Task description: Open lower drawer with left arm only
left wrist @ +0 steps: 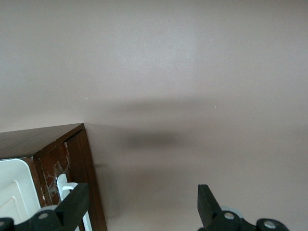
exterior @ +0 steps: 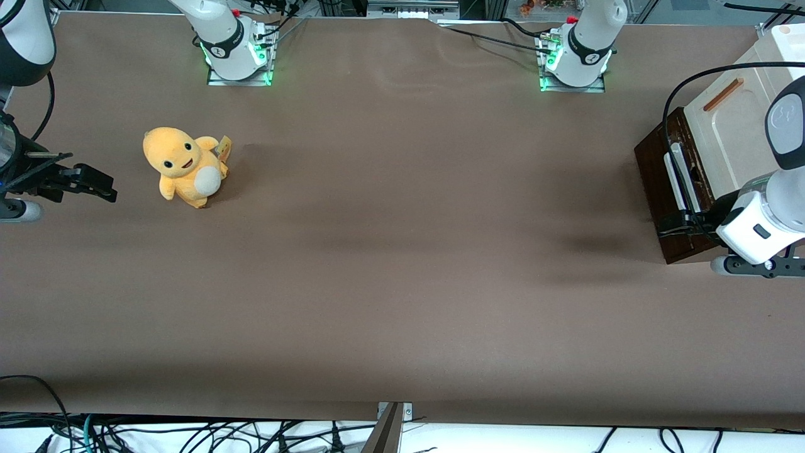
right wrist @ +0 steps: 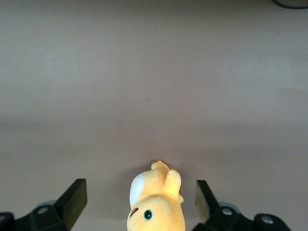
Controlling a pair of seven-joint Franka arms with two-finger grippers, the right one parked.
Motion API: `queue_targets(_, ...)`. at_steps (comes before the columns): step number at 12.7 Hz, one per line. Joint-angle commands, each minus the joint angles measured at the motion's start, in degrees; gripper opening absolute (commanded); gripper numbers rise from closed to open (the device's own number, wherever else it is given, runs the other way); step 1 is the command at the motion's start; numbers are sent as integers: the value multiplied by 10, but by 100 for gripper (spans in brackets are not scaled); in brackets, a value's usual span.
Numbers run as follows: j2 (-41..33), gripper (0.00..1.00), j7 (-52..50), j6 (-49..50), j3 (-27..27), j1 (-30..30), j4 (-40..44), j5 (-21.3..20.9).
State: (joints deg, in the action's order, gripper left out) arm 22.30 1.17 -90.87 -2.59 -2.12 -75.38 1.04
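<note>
Up front, the front view shows the cabinet (exterior: 736, 119) standing at the working arm's end of the counter (exterior: 402, 283), with the dark drawer (exterior: 660, 182) at its base, its front facing down the counter toward the parked arm's end, and the white handle (exterior: 679, 179) running across that front. The drawer looks shut, or nearly so; no pale inside shows. The left arm (exterior: 764, 220) reaches in from the counter's edge with its white wrist high, and the gripper (exterior: 682, 223) hangs well above the handle's end nearer the camera, pointing almost straight down; coming down from above like this probably lines the fingers up to take the bar and pull it straight out. A yellow plush toy (exterior: 185, 167) stands well apart toward the parked arm's end, clear of any drawer travel. Next, the left wrist view looks past the drawer's corner (left wrist: 72, 149) onto bare counter: the fingers (left wrist: 72, 204) are spread wide, one seen across the white handle (left wrist: 65, 185) at the dark front, the other out over open counter with nothing between them. So the grasp does not look made yet; I judge the gripper needs to shift until the bar sits between the fingers before they close. Finally, the right wrist view shows only the toy (right wrist: 154, 202) on the counter.
</note>
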Motion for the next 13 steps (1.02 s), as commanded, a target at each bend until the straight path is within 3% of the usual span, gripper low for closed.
queue_targets(1,-1,100,2,10,1,-1,4,-17)
queue_targets(13,-2,100,1,18,1,5,4,-16)
